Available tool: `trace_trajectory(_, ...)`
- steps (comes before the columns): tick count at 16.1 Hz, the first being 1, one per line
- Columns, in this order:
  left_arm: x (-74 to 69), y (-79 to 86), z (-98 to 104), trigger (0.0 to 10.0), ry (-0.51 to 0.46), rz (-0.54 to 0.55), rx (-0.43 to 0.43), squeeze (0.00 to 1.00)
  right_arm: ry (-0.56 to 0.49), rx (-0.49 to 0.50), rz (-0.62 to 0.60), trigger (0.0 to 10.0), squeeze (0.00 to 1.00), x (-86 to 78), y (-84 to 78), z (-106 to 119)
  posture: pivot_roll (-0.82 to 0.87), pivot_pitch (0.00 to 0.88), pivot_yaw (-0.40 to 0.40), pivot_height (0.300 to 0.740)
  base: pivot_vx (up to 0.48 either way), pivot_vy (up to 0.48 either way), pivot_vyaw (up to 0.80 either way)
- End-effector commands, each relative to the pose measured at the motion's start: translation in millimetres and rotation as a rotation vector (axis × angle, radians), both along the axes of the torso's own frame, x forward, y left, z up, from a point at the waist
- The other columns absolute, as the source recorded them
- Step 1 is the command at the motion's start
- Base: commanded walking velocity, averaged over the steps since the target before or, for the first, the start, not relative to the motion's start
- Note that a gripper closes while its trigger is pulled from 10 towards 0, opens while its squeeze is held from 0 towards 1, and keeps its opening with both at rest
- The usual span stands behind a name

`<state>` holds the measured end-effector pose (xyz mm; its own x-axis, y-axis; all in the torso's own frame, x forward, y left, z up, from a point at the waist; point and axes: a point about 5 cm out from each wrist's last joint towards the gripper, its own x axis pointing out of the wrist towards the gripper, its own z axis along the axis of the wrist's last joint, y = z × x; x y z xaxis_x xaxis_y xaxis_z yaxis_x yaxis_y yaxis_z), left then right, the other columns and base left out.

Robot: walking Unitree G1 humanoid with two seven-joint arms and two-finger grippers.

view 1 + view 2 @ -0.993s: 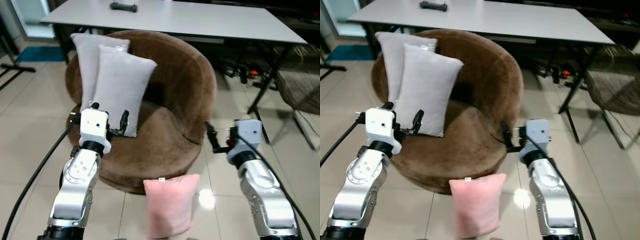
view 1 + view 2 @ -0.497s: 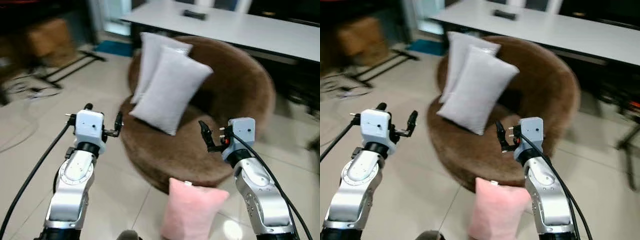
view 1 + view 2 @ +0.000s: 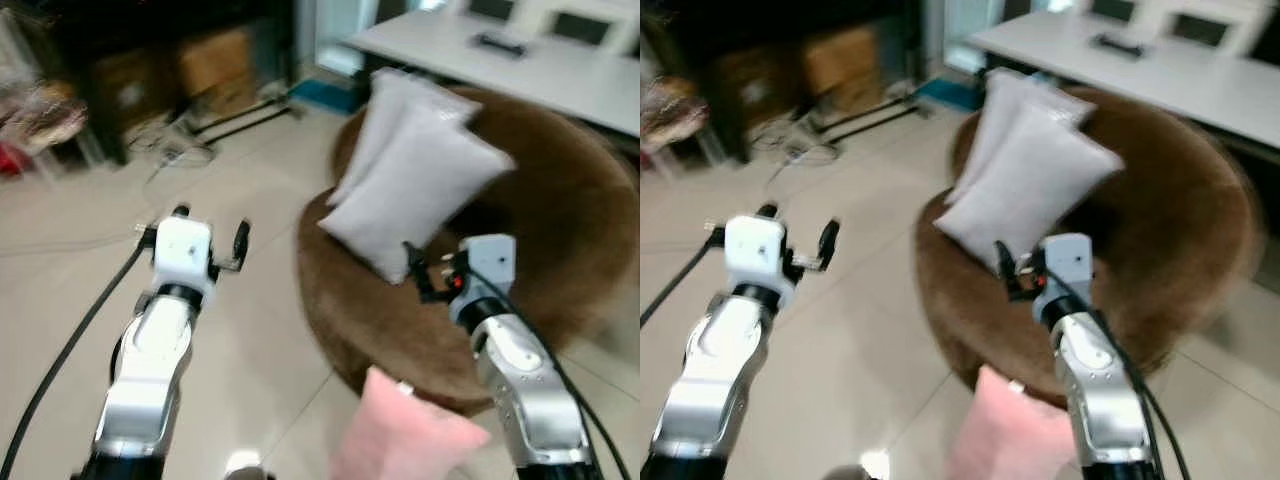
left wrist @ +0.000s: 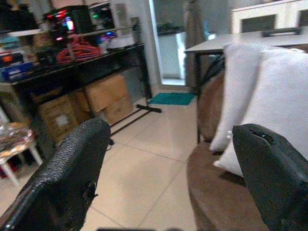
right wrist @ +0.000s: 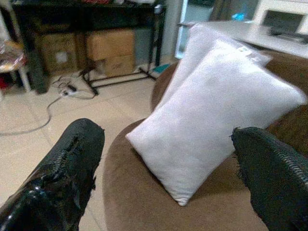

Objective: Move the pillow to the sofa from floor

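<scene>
- On the floor beside the brown sofa point(image 3: 520, 290), the pink pillow point(image 3: 405, 440) is lying between both arms.
- Left gripper point(image 3: 210, 240) is hovering wide apart, holding nothing.
- Right gripper point(image 3: 425, 280) is hanging spread before two grey pillows point(image 3: 415, 190).

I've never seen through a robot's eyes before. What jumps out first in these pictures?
First, the round brown sofa on the right, with two grey pillows leaning upright on its seat. Next, the robot's two silver arms reaching forward: the left gripper over bare tiled floor, the right gripper in front of the sofa, both with fingers open and empty. At the bottom edge, a pink pillow lies on the floor against the sofa's base.
</scene>
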<state>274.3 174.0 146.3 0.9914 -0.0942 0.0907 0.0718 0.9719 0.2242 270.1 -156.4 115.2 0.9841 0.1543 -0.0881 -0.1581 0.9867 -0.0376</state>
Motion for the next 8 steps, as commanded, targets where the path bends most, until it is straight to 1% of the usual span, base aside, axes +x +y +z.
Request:
trace_trajectory(1,-1.8,0.2,-3.8,10.0,0.015,0.003,0.008,0.82,-0.019,-0.002,0.005,10.0,1.00,0.5,1.4,3.2,0.06,0.000,-0.047,0.740,0.000,-0.240,0.58)
trace_trajectory(2,-1.5,0.1,-3.9,10.0,0.014,0.002,0.010,0.82,-0.018,0.006,-0.011,10.0,0.98,0.6,0.5,2.9,0.06,0.000,-0.047,0.740,0.000,0.000,0.00)
trace_trajectory(3,-1.4,0.1,-3.8,10.0,0.013,0.002,0.010,0.82,-0.014,0.005,-0.017,10.0,0.57,0.7,-0.5,2.3,0.06,0.000,-0.047,0.740,0.000,0.000,0.00)
trace_trajectory(4,-1.1,0.1,-3.9,10.0,0.013,0.002,0.010,0.82,-0.011,0.005,-0.017,10.0,0.57,1.1,-0.7,1.7,0.06,0.000,-0.046,0.740,0.000,0.000,0.00)
trace_trajectory(5,-0.9,-0.1,-4.0,10.0,0.012,0.001,0.011,0.82,-0.007,0.007,-0.018,10.0,0.00,0.9,-1.2,1.0,0.06,0.000,-0.046,0.740,0.000,-0.240,0.00)
trace_trajectory(6,-0.8,-0.4,-4.1,10.0,0.012,-0.001,0.012,0.82,-0.001,0.012,-0.022,10.0,0.00,0.6,-2.0,0.1,0.05,0.000,-0.045,0.740,0.000,0.000,0.00)
trace_trajectory(7,-0.7,-0.7,-4.3,10.0,0.011,-0.003,0.012,0.82,0.007,0.011,-0.035,10.0,0.00,0.0,-3.3,-0.8,0.05,0.000,-0.045,0.740,0.000,-0.240,0.00)
trace_trajectory(8,-0.7,-1.0,-4.4,10.0,0.011,-0.004,0.012,0.82,0.014,-0.001,-0.053,10.0,0.00,-0.3,-5.2,-1.5,0.05,0.000,-0.045,0.740,0.000,0.000,0.00)
